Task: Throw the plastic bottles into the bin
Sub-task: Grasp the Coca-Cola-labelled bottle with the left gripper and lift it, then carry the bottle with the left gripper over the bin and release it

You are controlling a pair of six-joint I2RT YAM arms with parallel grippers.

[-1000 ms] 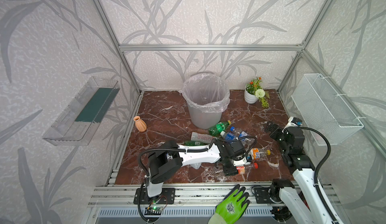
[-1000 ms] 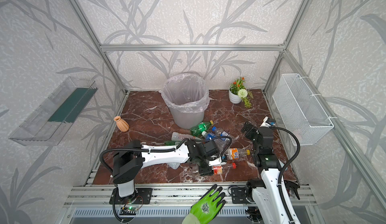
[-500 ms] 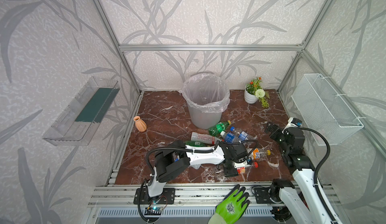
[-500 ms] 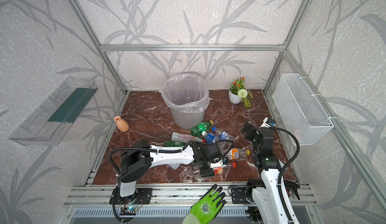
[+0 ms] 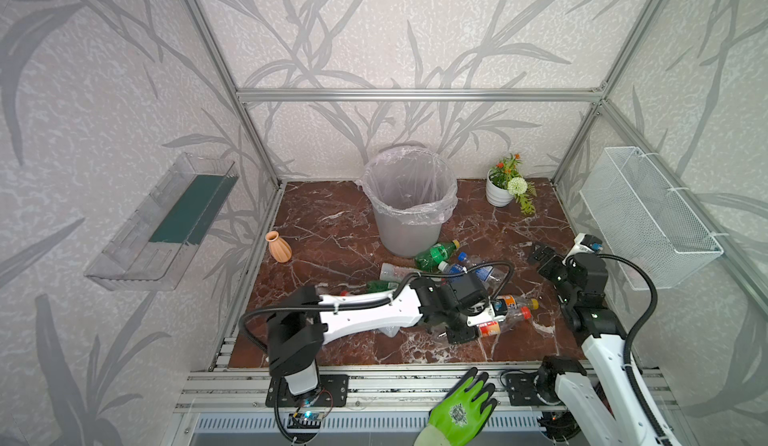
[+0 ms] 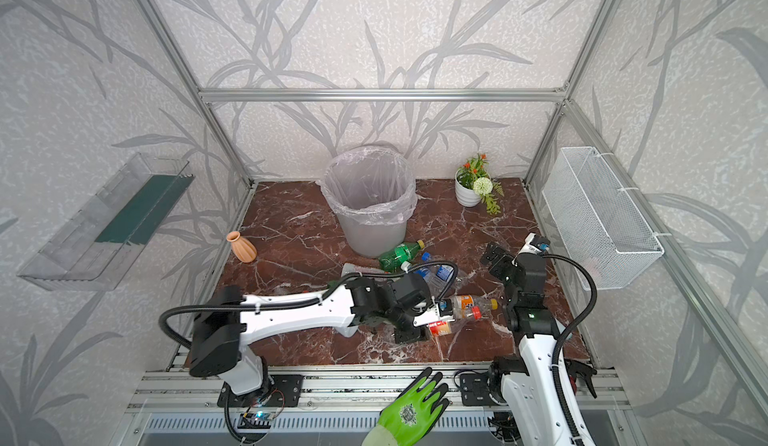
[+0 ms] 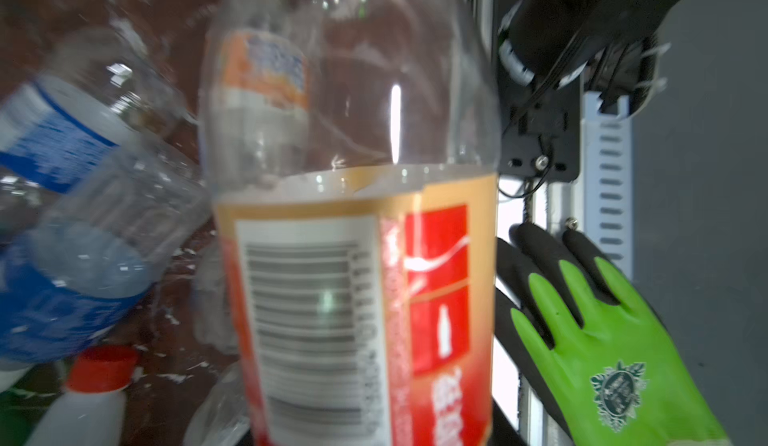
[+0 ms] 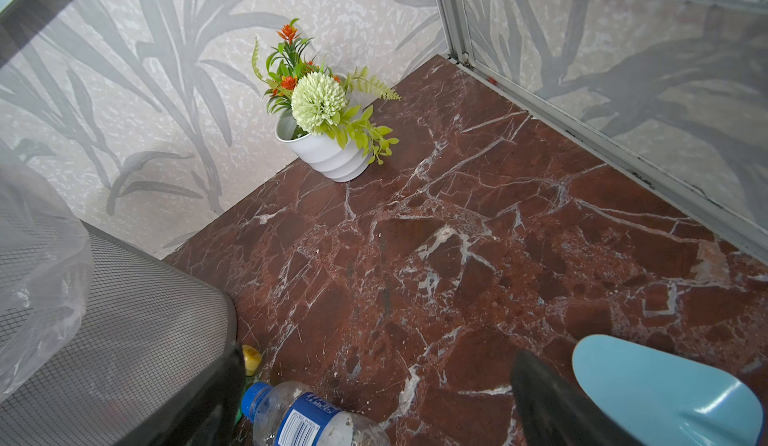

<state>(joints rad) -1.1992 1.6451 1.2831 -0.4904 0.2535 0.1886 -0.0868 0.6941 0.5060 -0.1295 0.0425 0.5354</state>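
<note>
My left gripper (image 5: 471, 326) is shut on a clear plastic bottle (image 5: 489, 327) with a red-orange label and red cap, low over the marble floor near the front. In the left wrist view this bottle (image 7: 353, 298) fills the frame and hides the jaws. An orange-labelled bottle (image 5: 512, 302) lies just behind it. A green bottle (image 5: 434, 255), blue-labelled bottles (image 5: 478, 271) and a clear bottle (image 5: 394, 271) lie in front of the grey lined bin (image 5: 409, 223). My right gripper (image 5: 540, 255) hangs open and empty at the right, above a blue-capped bottle (image 8: 311, 423).
A terracotta vase (image 5: 279, 247) stands at the left, a white flower pot (image 5: 500, 190) at the back right. A wire basket (image 5: 648, 223) and a clear shelf (image 5: 162, 223) hang on the side walls. A green glove rests on the front rail.
My left arm reached a little further right and its gripper closed on the red-labelled bottle. The right arm has not moved.
</note>
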